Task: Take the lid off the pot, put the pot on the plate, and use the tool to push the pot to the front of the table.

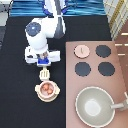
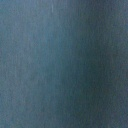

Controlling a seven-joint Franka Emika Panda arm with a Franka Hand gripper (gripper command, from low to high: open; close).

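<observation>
The lid [image 1: 82, 50] lies on the stove panel, away from the pot. The uncovered pot [image 1: 46, 89], with reddish balls inside, sits on the cream plate [image 1: 46, 97] on the black table [image 1: 17, 75]. My gripper [image 1: 44, 63] hangs just above the pot toward the exterior view's top, shut on the handle of the tool [image 1: 45, 74]. The tool's cream blade points down at the pot's far rim and touches it or nearly does. In the wrist view there is only a blurred dark blue-grey surface.
The pinkish stove panel [image 1: 120, 85] fills the exterior view's right, with three black burners [image 1: 102, 50]. A large grey sink basin sits at its bottom right. The robot's white arm [image 1: 42, 32] stretches toward the top.
</observation>
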